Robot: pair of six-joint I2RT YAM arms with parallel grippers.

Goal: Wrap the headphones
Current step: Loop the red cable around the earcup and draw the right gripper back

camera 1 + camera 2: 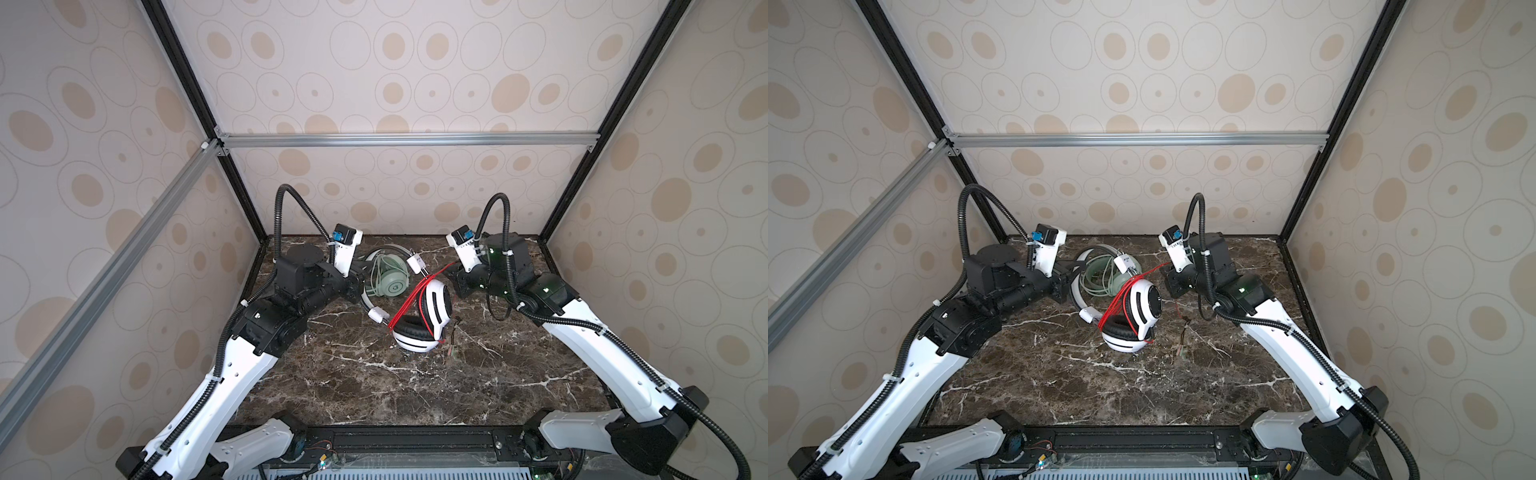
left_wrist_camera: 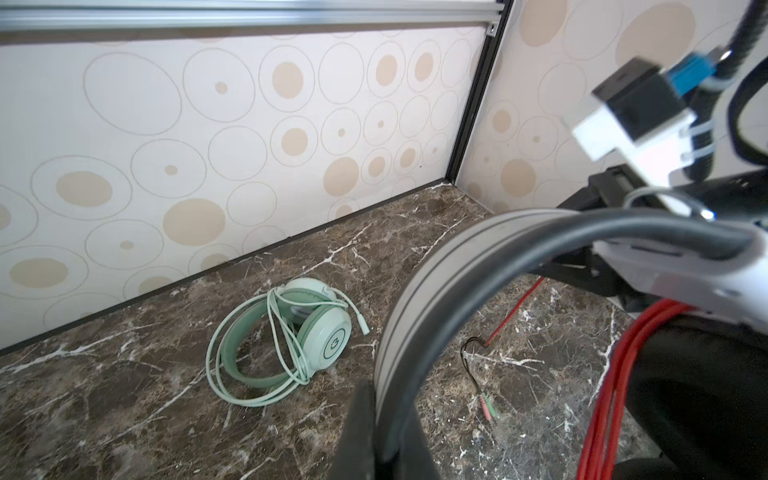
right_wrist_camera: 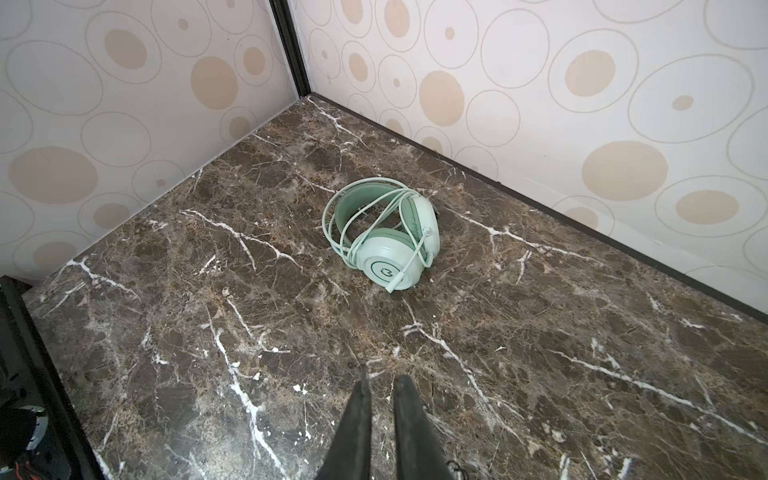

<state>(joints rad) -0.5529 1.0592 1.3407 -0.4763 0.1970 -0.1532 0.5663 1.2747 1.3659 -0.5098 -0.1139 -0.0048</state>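
Note:
The white-and-black headphones point(image 1: 434, 311) point(image 1: 1140, 311) hang above the middle of the table with the lower ear cup clear of the marble. My left gripper point(image 2: 386, 392) point(image 1: 359, 286) is shut on their grey headband point(image 2: 415, 291). Several loops of red cable point(image 1: 409, 305) point(image 2: 602, 395) cross the ear cups. The cable's plug end point(image 2: 488, 409) point(image 1: 1181, 347) lies loose on the table. To their right, my right gripper point(image 3: 383, 384) point(image 1: 459, 286) hovers just above the marble, its fingers slightly apart and empty. The mint-green headphones point(image 3: 386, 237) point(image 2: 291, 336) point(image 1: 390, 276) lie behind, their pale cable wound around them.
The dark marble table point(image 1: 415, 386) is boxed in by patterned walls at the back and on both sides, with the back wall point(image 1: 395, 199) close behind the mint-green pair. A black rail point(image 1: 399, 436) runs along the front edge.

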